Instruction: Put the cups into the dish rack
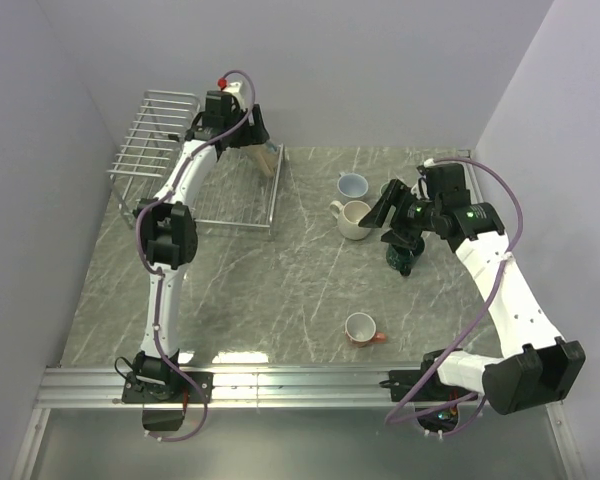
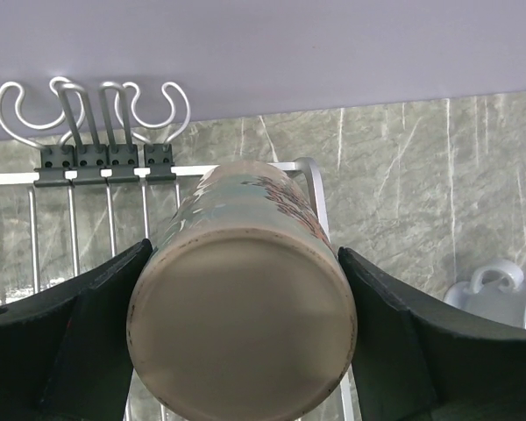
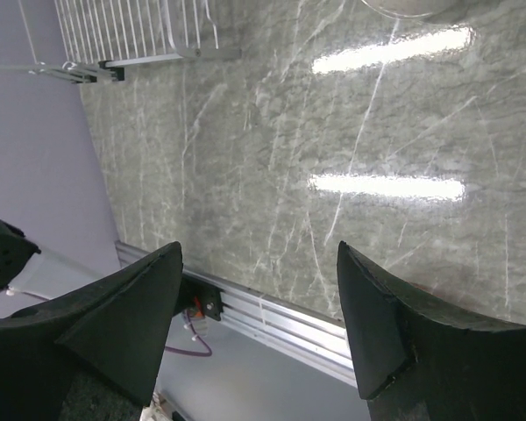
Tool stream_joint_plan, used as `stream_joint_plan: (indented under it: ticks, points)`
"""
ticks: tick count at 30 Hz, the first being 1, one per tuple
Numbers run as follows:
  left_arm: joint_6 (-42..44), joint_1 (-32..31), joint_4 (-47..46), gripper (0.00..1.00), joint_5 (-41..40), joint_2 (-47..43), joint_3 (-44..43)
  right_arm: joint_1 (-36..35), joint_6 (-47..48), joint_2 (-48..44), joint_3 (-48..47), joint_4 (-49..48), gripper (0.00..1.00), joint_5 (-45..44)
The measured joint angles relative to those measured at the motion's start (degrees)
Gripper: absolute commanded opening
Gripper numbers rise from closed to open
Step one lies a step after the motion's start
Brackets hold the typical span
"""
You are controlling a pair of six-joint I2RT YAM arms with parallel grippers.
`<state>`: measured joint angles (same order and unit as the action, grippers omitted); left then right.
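While the left tool (image 2: pixel 244 254) holds the tall beige cup (image 2: pixel 241 333) over the right edge of the dish rack (image 1: pixel 160 150), the right tool (image 3: pixel 259 254) is spread wide. A blue cup (image 1: pixel 352 184), white cup (image 1: pixel 354 219), dark cup (image 1: pixel 401 258) and red cup (image 1: pixel 360 327) sit on the desk (image 1: pixel 280 280).

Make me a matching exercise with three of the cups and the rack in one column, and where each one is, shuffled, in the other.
1. beige cup
2. orange-red cup
3. dark green cup
4. dish rack

A. alone, nearest the arm bases
B. far left corner of the table
C. clamped in the left gripper
D. partly hidden by the right gripper

Pairs: 1-C, 2-A, 3-D, 4-B
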<state>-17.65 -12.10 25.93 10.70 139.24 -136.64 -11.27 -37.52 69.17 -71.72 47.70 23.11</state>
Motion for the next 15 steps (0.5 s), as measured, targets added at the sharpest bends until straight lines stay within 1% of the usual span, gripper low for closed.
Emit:
stream_joint_plan:
  ticks: [2,4,7,15]
  points:
    - [0.85,-0.11,-0.04,0.87,-0.02,0.00,0.00,0.17,0.26,0.50,-0.17,0.26,0.78,0.09]
    - [1.60,-0.15,-0.17,0.99,0.00,0.00,0.00,0.35,0.59,0.92,-0.31,0.37,0.78,0.28]
    - [1.22,-0.61,-1.64,0.99,1.25,0.00,0.00,0.81,0.87,1.29,-0.31,0.37,0.78,0.83]
    - [0.79,-1.92,-3.56,0.99,0.85,0.00,-0.37,1.62,0.96,1.68,-0.31,-0.24,0.80,2.71]
